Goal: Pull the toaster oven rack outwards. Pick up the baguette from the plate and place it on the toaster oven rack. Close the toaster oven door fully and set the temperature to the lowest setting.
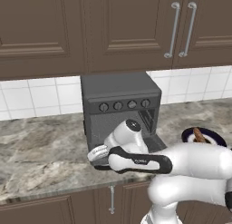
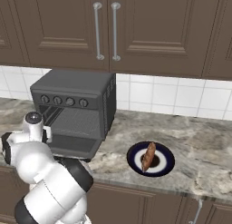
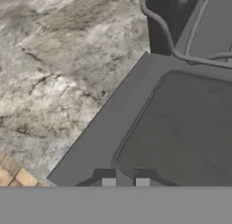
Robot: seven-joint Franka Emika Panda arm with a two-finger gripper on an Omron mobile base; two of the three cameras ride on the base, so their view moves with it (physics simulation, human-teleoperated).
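on mottled stone counter, boxy toaster oven

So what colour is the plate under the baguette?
The plate is dark blue with a white ring and dark centre; the right base view shows it best.

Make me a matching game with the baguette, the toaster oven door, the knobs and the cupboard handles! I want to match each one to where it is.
Things:
1. baguette
2. toaster oven door
3. knobs
4. cupboard handles

Places:
A. folded down flat, open
B. in a row on the oven front
C. lying on the blue plate
D. up high, above the tiles

Pairs: 1-C, 2-A, 3-B, 4-D
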